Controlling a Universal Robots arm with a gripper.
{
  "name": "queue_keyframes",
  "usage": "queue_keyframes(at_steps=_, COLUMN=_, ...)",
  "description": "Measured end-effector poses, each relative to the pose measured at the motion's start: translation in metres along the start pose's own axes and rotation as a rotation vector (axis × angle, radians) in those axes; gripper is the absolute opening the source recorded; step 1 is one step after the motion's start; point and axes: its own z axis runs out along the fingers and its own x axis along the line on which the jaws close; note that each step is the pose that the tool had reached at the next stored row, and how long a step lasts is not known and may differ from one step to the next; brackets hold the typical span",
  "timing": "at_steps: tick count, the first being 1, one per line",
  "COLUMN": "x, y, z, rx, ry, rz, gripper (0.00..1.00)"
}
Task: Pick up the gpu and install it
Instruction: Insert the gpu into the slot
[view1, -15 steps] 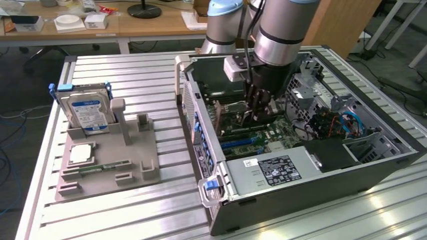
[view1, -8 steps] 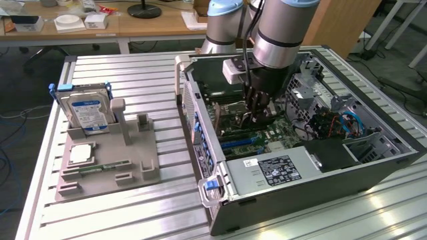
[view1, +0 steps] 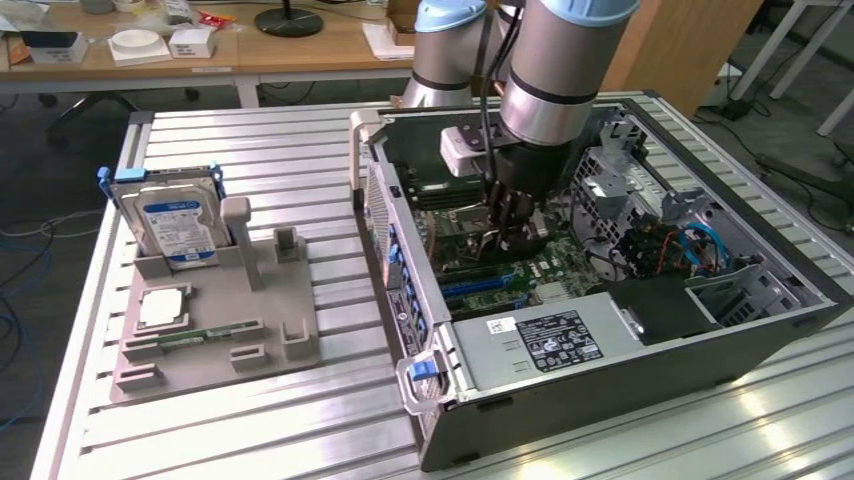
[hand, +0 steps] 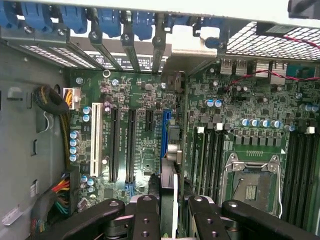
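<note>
Fingers (hand: 147, 210) of the gripper (hand: 170, 200) are seen pinched on the gpu (hand: 167, 182), which is held edge-on between them as a thin dark card with a pale strip along one side. The card is hung over the green motherboard (hand: 140, 100), in line with the blue slot (hand: 163, 127); whether it touches the slot cannot be told. An empty processor socket (hand: 250, 187) is seen beside it, and bundled wires (hand: 60, 195) are laid along the board's far edge. In the exterior view the gripper (view1: 514, 238) is lowered into the open computer case (view1: 641, 340), which is laid on its side on a ribbed metal table (view1: 240, 140). Towards the exterior view's left a grey holder (view1: 254, 300) is placed on the same table, well apart from the arm; a hard drive (view1: 174, 220) is stood upright in it and a memory stick (view1: 207, 335) is laid flat in it. Behind the table a wooden desk (view1: 280, 55) with white boxes (view1: 140, 45) is seen, and cables (view1: 27, 235) are strewn on the grey floor
</note>
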Motion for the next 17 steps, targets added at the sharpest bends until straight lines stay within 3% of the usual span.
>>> queue_keyframes(at_steps=17, x=0.003, y=0.0032, z=0.011, rx=0.0001, ry=0.0001, rz=0.0, gripper=0.27)
